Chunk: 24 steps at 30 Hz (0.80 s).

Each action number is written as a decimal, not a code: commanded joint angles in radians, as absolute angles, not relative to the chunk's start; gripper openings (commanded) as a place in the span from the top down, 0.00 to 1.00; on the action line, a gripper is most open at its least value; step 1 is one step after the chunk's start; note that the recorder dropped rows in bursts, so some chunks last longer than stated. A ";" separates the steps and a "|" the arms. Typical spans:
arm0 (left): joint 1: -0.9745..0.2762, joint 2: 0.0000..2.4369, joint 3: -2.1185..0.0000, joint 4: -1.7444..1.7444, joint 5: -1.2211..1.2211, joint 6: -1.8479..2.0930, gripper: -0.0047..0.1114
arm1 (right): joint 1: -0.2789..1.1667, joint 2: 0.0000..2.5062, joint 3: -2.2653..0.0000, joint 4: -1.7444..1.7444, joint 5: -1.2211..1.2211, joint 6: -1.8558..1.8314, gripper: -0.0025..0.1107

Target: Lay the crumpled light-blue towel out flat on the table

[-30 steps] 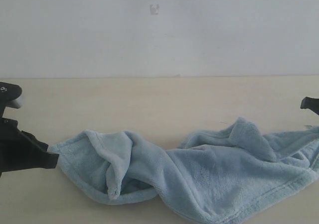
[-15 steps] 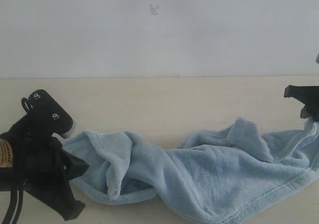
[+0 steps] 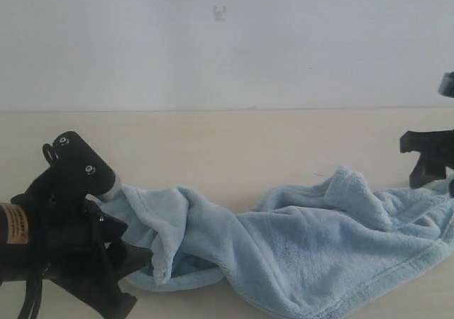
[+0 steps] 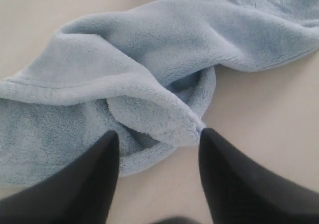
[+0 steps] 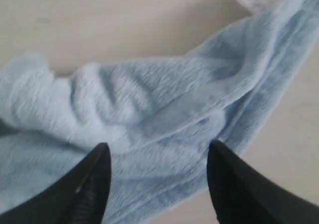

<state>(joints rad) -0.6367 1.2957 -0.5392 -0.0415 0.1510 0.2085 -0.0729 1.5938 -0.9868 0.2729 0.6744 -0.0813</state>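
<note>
Jaws L+R apart over towel (image 3: 305,248) ends; open table (image 3: 213,142) beyond far edge.

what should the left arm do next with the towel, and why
Probably close the left fingers on the folded flap of the towel between them, to draw it outward. Both pairs stand open, the right fingers holding nothing above the other end. The towel lies twisted at its middle on the table, so that fold needs undoing.
</note>
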 commanded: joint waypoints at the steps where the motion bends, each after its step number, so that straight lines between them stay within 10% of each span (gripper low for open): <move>1: -0.641 1.319 -0.543 -0.110 0.128 0.211 0.52 | 0.048 1.592 -0.963 0.364 0.772 -0.201 0.49; 24: -0.641 1.527 -0.595 -0.200 0.130 0.326 0.48 | 0.288 1.592 -0.937 0.363 0.649 -0.208 0.49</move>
